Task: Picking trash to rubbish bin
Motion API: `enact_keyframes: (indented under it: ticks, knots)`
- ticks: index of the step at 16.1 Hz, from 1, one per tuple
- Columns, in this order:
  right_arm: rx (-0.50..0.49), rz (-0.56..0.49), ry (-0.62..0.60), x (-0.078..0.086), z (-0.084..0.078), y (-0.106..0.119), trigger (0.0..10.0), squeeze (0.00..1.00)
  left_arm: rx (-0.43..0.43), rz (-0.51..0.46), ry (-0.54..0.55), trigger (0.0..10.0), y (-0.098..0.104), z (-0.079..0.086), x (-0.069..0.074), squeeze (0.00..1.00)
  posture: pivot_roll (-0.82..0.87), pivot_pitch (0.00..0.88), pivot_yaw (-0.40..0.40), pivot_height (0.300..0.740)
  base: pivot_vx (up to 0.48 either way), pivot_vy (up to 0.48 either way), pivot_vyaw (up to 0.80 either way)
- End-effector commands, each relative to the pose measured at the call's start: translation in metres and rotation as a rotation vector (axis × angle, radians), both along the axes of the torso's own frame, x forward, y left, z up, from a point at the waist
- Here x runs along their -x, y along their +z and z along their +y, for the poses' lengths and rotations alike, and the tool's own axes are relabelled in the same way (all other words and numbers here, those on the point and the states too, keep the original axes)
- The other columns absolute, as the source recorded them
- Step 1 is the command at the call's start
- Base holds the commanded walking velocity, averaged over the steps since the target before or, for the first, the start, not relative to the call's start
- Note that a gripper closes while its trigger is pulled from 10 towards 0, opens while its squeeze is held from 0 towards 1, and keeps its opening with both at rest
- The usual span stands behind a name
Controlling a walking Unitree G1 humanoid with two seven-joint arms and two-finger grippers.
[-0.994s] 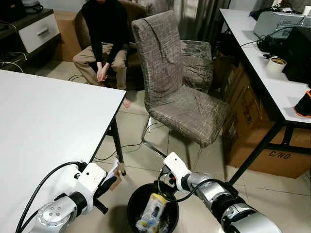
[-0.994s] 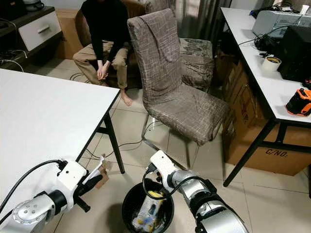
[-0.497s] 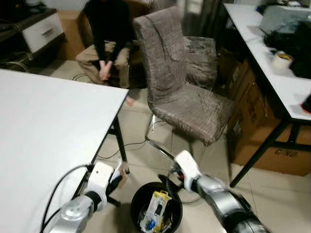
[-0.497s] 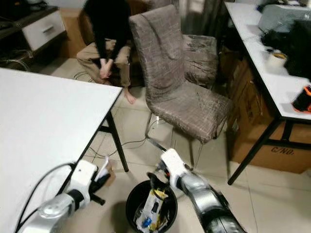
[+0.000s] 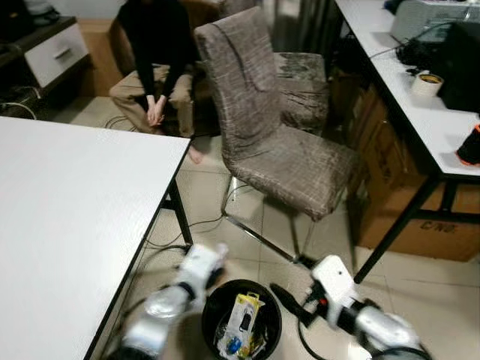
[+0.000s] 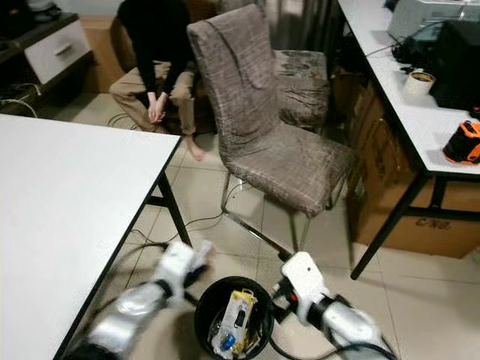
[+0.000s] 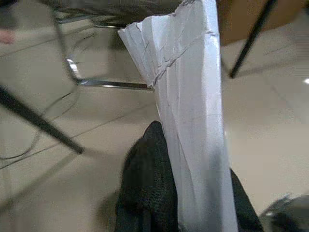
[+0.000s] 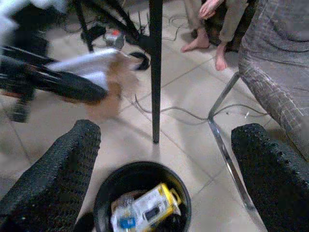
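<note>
Left gripper (image 5: 204, 262) clamps crumpled paper (image 7: 190, 121) beside the black bin (image 5: 241, 319); right gripper (image 5: 289, 300), fingers wide, flanks it

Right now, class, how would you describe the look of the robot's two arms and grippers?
Both arms are silver metal with white housings at the wrist. The right arm has a black cable looping beside it. The right gripper has two long black fingers with a bumpy, textured surface. The left arm is motion-blurred.
</note>
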State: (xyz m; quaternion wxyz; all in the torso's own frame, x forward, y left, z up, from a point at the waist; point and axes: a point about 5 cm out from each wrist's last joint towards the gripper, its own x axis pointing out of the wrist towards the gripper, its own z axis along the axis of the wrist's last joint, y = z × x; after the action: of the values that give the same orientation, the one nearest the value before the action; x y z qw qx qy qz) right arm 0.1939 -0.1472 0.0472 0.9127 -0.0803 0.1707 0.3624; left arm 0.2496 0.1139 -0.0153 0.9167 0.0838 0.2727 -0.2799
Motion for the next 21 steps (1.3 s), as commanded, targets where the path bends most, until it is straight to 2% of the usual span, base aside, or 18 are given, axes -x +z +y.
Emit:
enact_keyframes:
  ticks: [1,2,4,7,10,12,15,16,21]
  knots:
    - [0.002,0.017,0.048,0.004,0.005,0.005,10.0,0.00,-0.024,0.000,-0.038,10.0,-0.001,-0.003,-0.002,0.00,-0.17,0.017,0.030,0.740,0.000,0.000,0.00]
    - [0.004,0.031,0.059,0.007,0.006,0.008,10.0,0.00,-0.036,-0.008,-0.052,10.0,-0.001,-0.006,-0.005,0.00,-0.17,0.019,0.027,0.740,0.000,0.000,0.00]
    - [0.013,0.061,0.098,0.010,0.009,0.020,10.0,0.00,-0.074,-0.045,-0.080,10.0,0.005,-0.011,-0.021,0.00,-0.17,0.029,0.025,0.740,0.000,0.000,0.00]
    - [0.028,0.104,0.087,0.009,0.010,0.021,10.0,0.00,-0.073,-0.059,-0.090,10.0,0.008,-0.011,-0.028,0.00,-0.17,0.022,0.022,0.740,0.000,0.000,0.00]
    - [0.029,0.141,0.104,0.011,0.012,0.025,10.0,0.00,-0.086,-0.067,-0.147,10.0,0.007,-0.012,-0.027,0.00,-0.16,0.019,0.016,0.740,0.000,0.000,0.00]
    - [0.040,0.144,0.108,0.010,0.011,0.025,10.0,0.00,-0.082,-0.060,-0.149,10.0,0.006,-0.012,-0.026,0.00,-0.16,0.013,0.015,0.740,0.000,0.000,0.00]
    - [0.048,0.132,0.093,0.005,0.009,0.026,10.0,0.00,-0.039,-0.037,-0.175,10.0,0.006,-0.015,-0.025,0.00,-0.16,0.007,0.013,0.740,0.000,0.000,0.00]
    - [0.052,0.137,0.093,0.005,0.008,0.027,10.0,0.00,-0.011,-0.027,-0.199,10.0,0.006,-0.019,-0.023,1.00,-0.16,0.004,0.013,0.740,0.000,0.000,0.00]
    - [0.075,0.142,0.100,0.006,0.006,0.027,10.0,0.00,0.032,-0.006,-0.210,10.0,0.006,-0.024,-0.022,1.00,-0.17,0.000,0.015,0.740,0.000,0.000,0.00]
